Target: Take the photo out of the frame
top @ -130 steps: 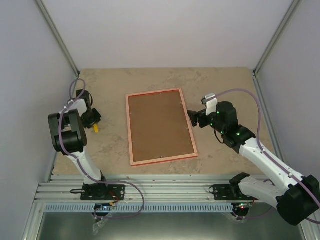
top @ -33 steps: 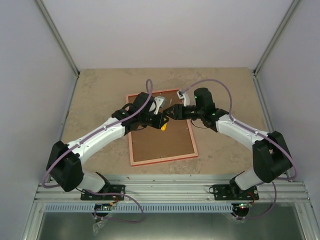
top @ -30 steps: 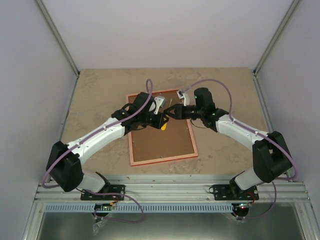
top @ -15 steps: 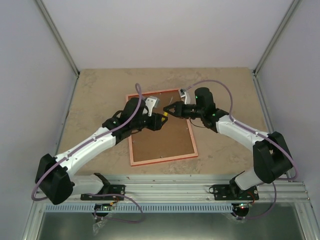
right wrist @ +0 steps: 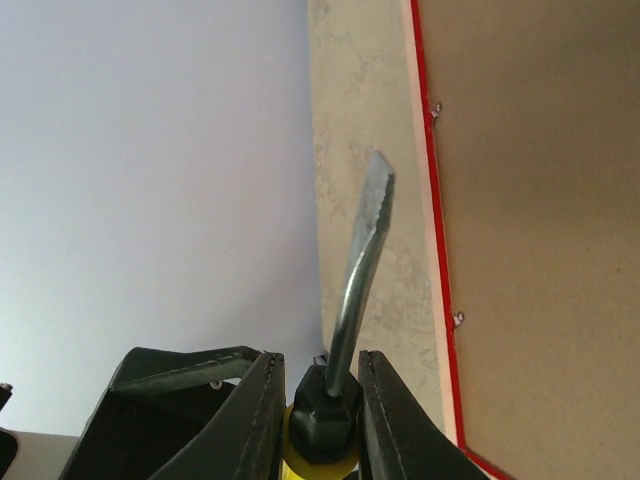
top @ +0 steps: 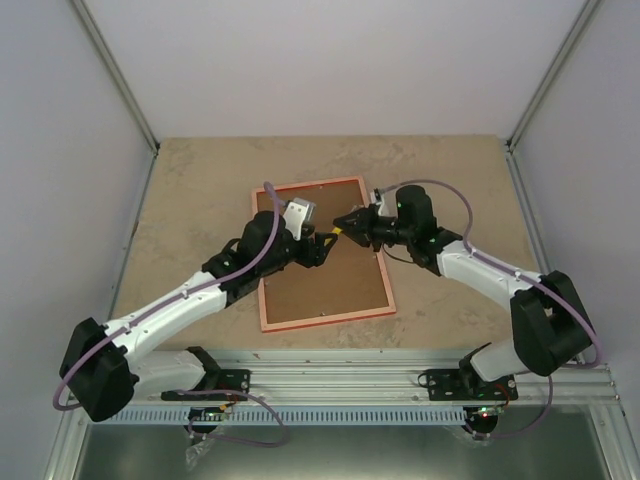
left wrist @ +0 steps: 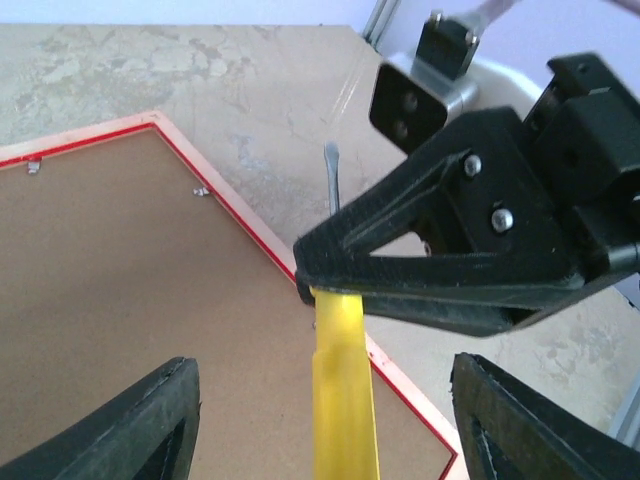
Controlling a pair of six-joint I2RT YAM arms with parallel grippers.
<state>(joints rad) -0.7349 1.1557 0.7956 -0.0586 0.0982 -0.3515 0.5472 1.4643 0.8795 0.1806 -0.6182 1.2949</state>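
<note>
While the right claw clamps the flathead screwdriver at the collar of its yellow handle, the blade juts over the desk just beside the frame. Left claw stands wide open either side of that handle, touching nothing. Likely purpose: prying up the small metal tabs pinning the backing board. Frame lies face down; photo hidden beneath the board. Both arms reach far forward, wrists nose to nose above the frame's far right part.
</note>
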